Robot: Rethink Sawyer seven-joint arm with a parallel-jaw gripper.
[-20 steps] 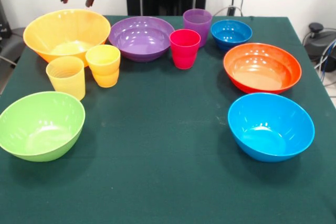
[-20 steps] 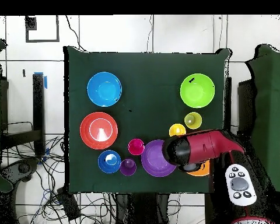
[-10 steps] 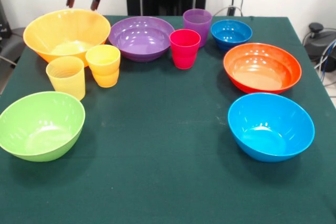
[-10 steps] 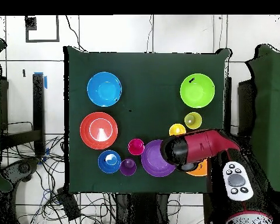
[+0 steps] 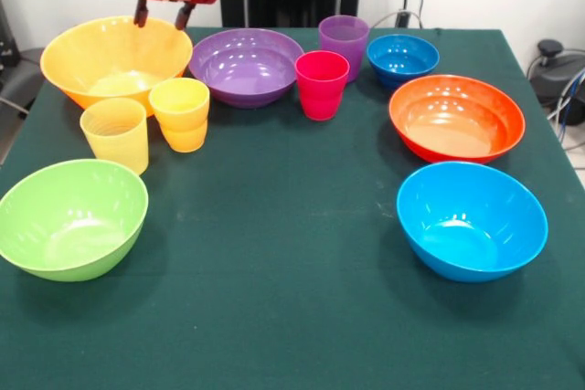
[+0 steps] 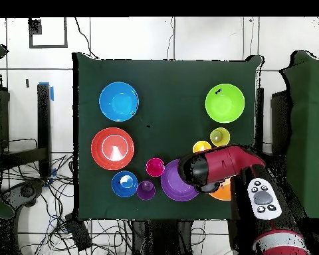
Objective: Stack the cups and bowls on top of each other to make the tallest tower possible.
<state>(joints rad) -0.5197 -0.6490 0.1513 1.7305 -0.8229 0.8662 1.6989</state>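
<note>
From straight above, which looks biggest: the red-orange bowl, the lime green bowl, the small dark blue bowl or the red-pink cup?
Largest to smallest in the overhead view:
1. red-orange bowl
2. lime green bowl
3. small dark blue bowl
4. red-pink cup

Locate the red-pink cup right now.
Front view: the red-pink cup stands upright at the table's far middle, between the purple bowl and the purple cup.

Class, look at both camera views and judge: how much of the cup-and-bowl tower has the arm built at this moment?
Done: nothing; every bowl and cup sits separately on the table.

In hand: nothing. The empty end effector, fingers apart, hangs above the far rim of the large orange-yellow bowl, beside the purple bowl.

Left: all stacking, including the lime green bowl, light blue bowl and red-pink cup.
</note>
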